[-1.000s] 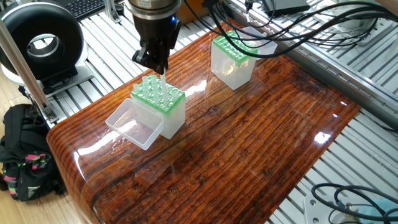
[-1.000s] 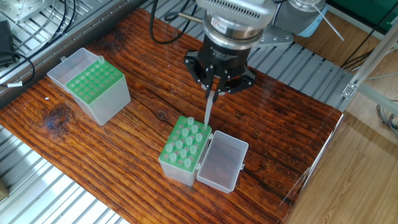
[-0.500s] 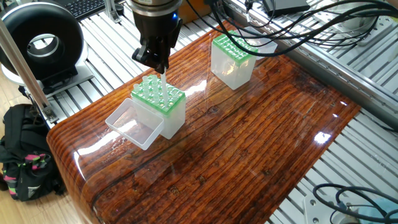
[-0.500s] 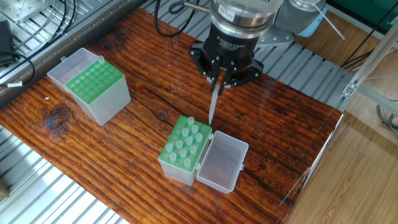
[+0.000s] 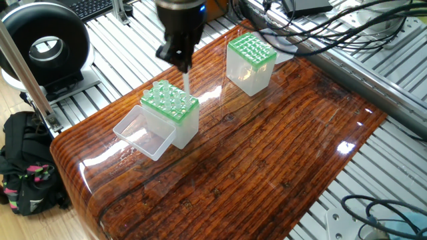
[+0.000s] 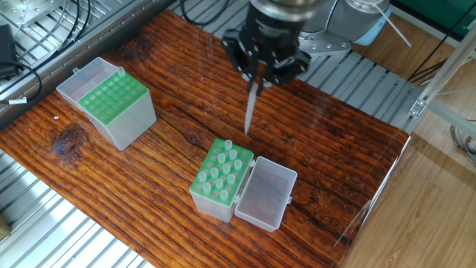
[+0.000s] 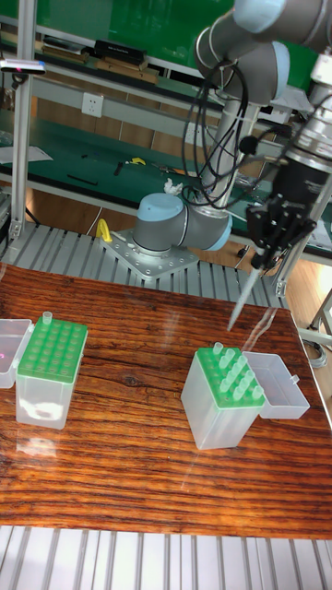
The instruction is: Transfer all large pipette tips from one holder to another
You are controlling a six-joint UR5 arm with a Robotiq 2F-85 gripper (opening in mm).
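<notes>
Glossy reddish wood, the table [image 5: 280, 153] fills the middle of one fixed view. A black ring-shaped device [image 5: 43, 43] sits at upper left and a dark bag [image 5: 27, 177] at lower left, both off the wood. The gripper [image 5: 183, 61], at upper centre, is clamped on one pipette tip [image 5: 186, 81] hanging clear above the near holder [image 5: 171, 110], whose clear lid [image 5: 141, 133] lies open toward lower left. The second holder [image 5: 250, 63] stands upper right of centre, cables [image 5: 320, 27] draped behind it.

In the other fixed view the gripper [image 6: 256, 73] holds the tip [image 6: 250, 112] with open air between its point and the remaining large pipette tips [image 6: 223, 170] in the near holder [image 6: 219, 182]. A half second earlier it hung lower, closer to that rack; now it sits nearer the top edge. The second holder [image 6: 111, 104] is at left.

In the tall fixed view the gripper [image 7: 261, 263] carries the tip [image 7: 240, 309] slanting above the near holder [image 7: 226, 392]; the second holder [image 7: 51, 369] is at far left.
</notes>
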